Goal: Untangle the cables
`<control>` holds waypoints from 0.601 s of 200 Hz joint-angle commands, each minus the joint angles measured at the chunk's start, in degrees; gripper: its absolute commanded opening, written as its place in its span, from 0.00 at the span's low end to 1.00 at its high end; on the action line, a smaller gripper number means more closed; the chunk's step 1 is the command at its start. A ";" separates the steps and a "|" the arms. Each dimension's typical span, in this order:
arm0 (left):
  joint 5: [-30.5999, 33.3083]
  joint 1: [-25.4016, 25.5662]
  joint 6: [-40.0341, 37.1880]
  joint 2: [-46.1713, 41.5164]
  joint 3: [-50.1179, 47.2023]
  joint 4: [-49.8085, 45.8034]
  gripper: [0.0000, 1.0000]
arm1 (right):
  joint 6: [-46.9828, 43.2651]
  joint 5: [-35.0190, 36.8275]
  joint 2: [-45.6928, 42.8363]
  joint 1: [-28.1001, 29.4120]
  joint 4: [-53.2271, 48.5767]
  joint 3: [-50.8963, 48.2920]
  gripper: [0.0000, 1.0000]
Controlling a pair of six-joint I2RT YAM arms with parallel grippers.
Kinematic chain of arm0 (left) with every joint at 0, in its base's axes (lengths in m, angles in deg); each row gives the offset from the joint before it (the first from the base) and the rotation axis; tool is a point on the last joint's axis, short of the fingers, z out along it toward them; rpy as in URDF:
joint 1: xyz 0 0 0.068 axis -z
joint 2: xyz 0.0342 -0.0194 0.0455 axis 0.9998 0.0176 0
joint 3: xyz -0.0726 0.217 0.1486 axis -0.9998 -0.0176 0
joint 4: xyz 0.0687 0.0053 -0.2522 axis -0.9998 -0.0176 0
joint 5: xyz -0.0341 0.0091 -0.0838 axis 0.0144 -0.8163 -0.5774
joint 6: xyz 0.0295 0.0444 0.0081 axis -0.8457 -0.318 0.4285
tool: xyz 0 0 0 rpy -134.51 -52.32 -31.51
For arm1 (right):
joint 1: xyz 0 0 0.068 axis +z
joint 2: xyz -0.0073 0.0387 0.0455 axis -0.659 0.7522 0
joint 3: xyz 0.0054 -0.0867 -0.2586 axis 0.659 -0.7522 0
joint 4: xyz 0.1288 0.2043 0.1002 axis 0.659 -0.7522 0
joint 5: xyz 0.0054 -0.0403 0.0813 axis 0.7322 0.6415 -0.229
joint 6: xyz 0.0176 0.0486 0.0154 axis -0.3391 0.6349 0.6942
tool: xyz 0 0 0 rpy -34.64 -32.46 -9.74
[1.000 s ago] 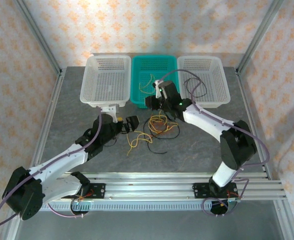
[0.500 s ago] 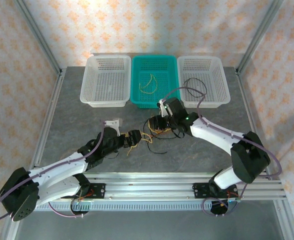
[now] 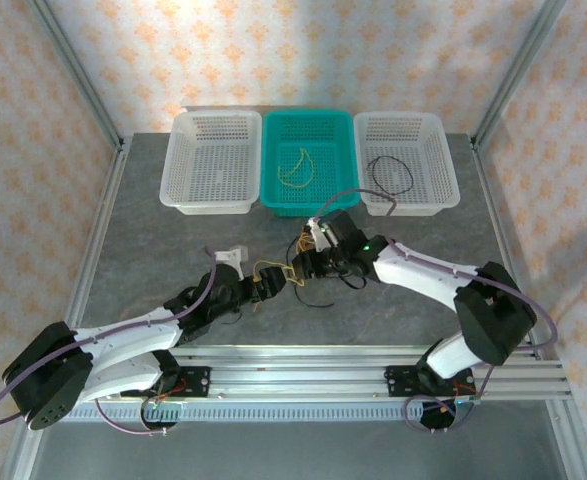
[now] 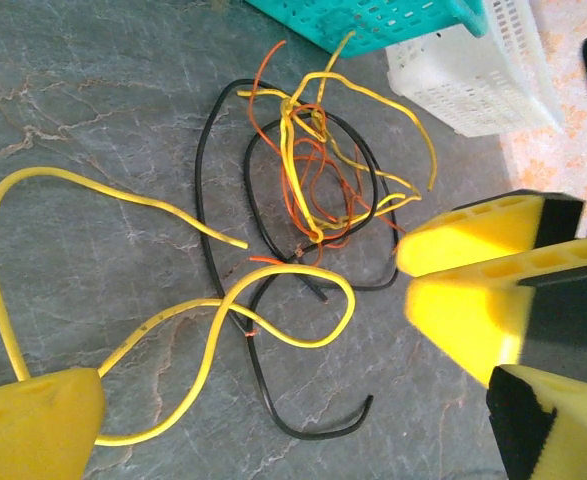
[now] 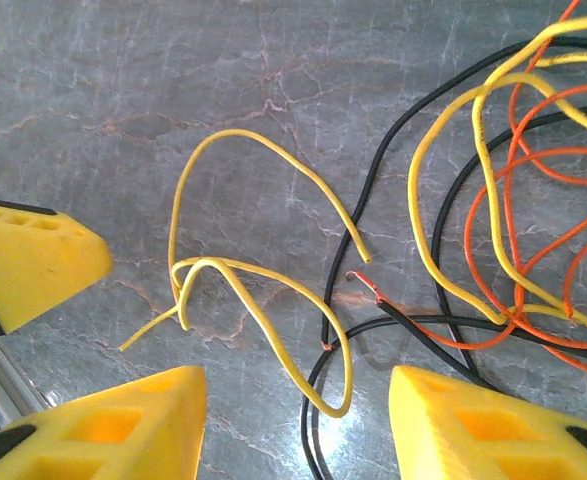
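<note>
The cables (image 3: 276, 270) lie as a tangle of yellow, black and orange wires on the grey table between both grippers. In the left wrist view the knot (image 4: 313, 170) sits ahead, with a yellow loop (image 4: 273, 300) and a black end nearer. My left gripper (image 3: 265, 287) (image 4: 253, 340) is open just above the table, nothing between its fingers. My right gripper (image 3: 306, 264) (image 5: 298, 395) is open over the tangle's near side. A yellow loop (image 5: 273, 300) lies on the table between its fingers, ungripped. The orange and black wires (image 5: 513, 250) spread to its right.
Three baskets stand in a row at the back. The left white basket (image 3: 211, 207) holds nothing, the green basket (image 3: 273, 150) holds a yellow cable (image 3: 295, 170), and the right white basket (image 3: 443, 160) holds a black cable (image 3: 388, 175). The grippers are close together.
My right gripper has come down from the front edge of the green basket to the tangle. My left gripper has drawn nearer the table's front edge.
</note>
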 commanded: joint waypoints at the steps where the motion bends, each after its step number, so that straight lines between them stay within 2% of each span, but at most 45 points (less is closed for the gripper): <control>1: -0.07 -0.39 1.51 0.07 -0.56 4.46 0.99 | -1.41 -0.96 2.08 0.27 0.20 -0.31 0.48; 72: -2.89 -4.62 3.37 -1.18 -3.56 8.42 0.99 | -2.14 -3.87 5.94 0.35 1.26 0.21 0.46; 120: -4.43 -6.11 3.23 -0.98 -4.42 9.79 0.99 | -1.72 -4.98 8.17 0.45 3.76 0.82 0.39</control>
